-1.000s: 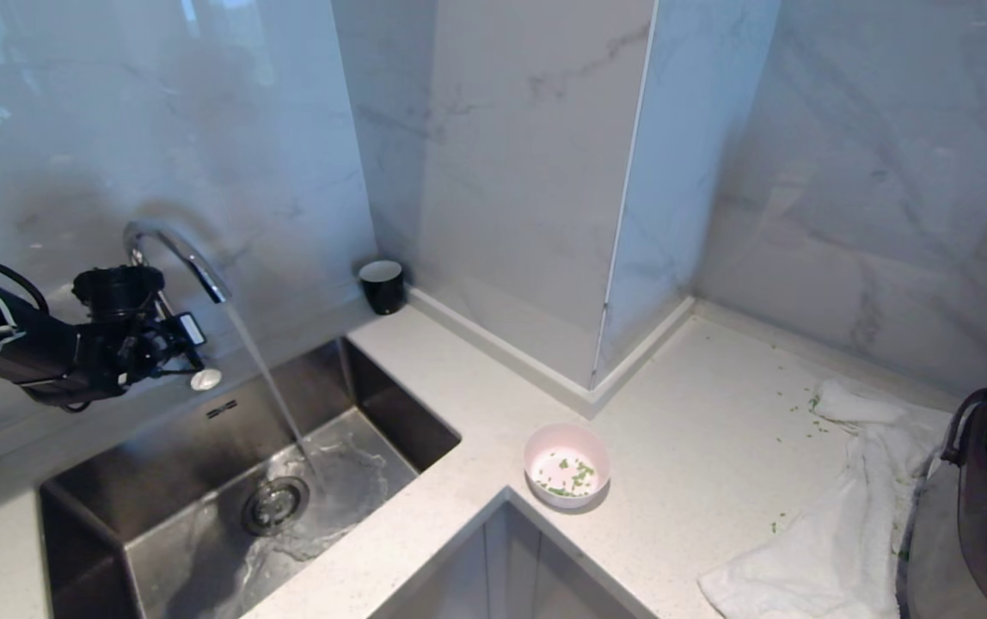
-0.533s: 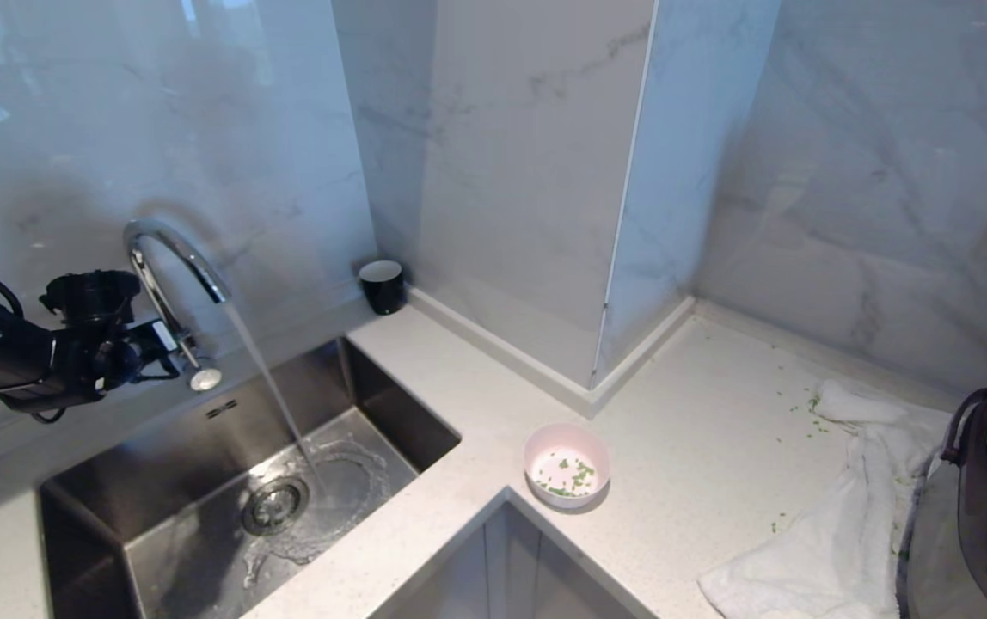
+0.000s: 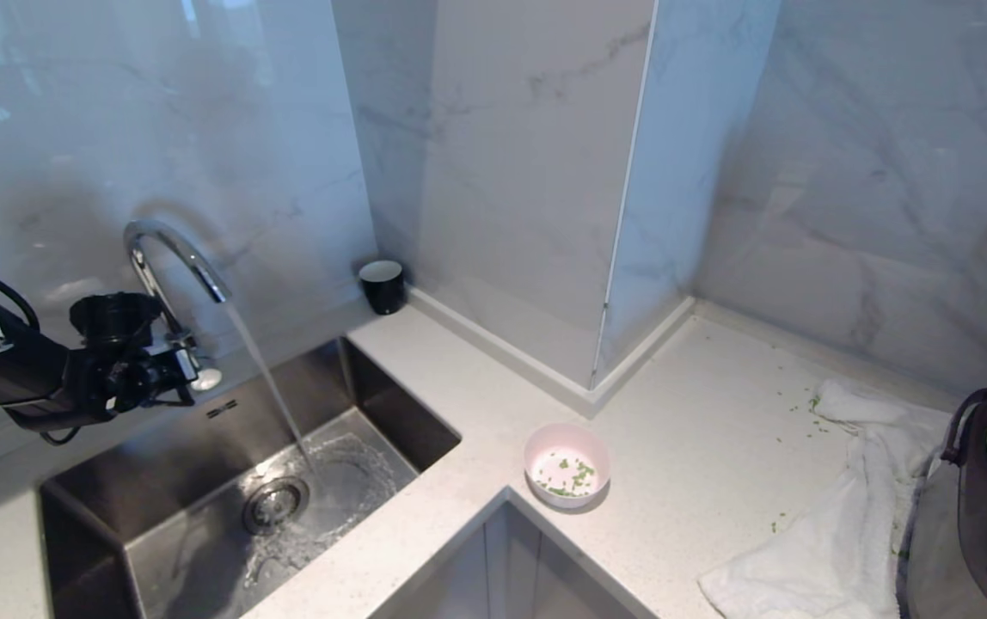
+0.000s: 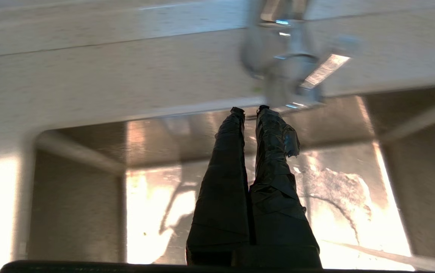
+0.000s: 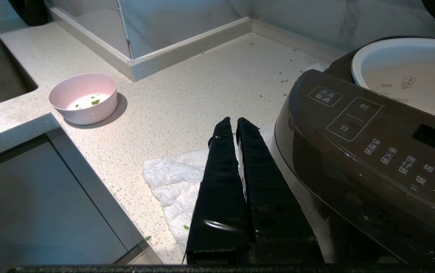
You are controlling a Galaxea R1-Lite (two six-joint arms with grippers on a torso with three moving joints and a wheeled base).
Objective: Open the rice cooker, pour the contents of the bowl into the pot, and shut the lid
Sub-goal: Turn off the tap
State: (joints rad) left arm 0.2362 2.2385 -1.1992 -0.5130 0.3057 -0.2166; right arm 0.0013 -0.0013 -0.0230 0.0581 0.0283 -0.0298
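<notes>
Pink bowl [image 3: 567, 464] on speckled white desk [image 3: 700, 430], open rice cooker [image 5: 373, 151] off to its right.

Green contents [image 3: 575, 475] scattered thinly inside bowl. Right of bowl: crumpled white towel [image 3: 829, 524], then cooker with cream pot [image 5: 407, 72] exposed. Left of bowl: steel sink [image 3: 201, 516] with water streaming from curved faucet [image 3: 175, 258]. Left gripper [image 4: 249, 110] clenched, empty, tips just beside faucet base. Right gripper [image 5: 234, 121] clenched, empty, above towel between bowl and cooker. Black cup [image 3: 382, 285] behind bowl, against marble wall.

Brushed steel sink [image 3: 158, 516], speckled stone counter [image 3: 700, 430], glossy marble wall [image 3: 536, 172]
</notes>
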